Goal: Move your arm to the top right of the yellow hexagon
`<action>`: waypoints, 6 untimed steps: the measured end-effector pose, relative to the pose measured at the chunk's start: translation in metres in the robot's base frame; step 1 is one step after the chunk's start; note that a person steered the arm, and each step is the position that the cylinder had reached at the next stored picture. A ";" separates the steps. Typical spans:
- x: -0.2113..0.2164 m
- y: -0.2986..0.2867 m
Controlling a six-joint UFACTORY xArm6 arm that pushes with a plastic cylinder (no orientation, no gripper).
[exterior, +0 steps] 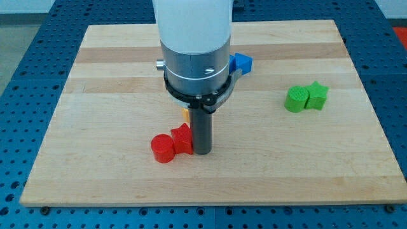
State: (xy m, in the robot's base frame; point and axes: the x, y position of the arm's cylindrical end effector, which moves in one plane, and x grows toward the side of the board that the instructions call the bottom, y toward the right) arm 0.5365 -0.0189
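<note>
Red cylinder (162, 149): nearest the view's bottom, touching a second red block (182, 138) on its right; neither belongs to the task.
Tip (201, 152): planted on the board (95, 70) just right of the second red block, touching or nearly so; I cannot tell which.
Jaws: none on this rig, only a dark rod, so nothing is spread or pinching.
Yellow hexagon (184, 114): only a sliver shows, above the red pair and left of the rod, mostly hidden behind the arm's body.
Reason for position: the tip sits lower right of the hexagon, so I judge a short slide toward the view's top is needed.
Blue block (241, 62): peeks out right of the arm; shape unclear.
Green pair (306, 97): two blocks touching, well apart at the view's right.
</note>
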 end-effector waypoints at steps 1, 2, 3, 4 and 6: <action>0.000 0.000; -0.002 0.003; -0.007 0.019; -0.026 0.041; -0.079 0.047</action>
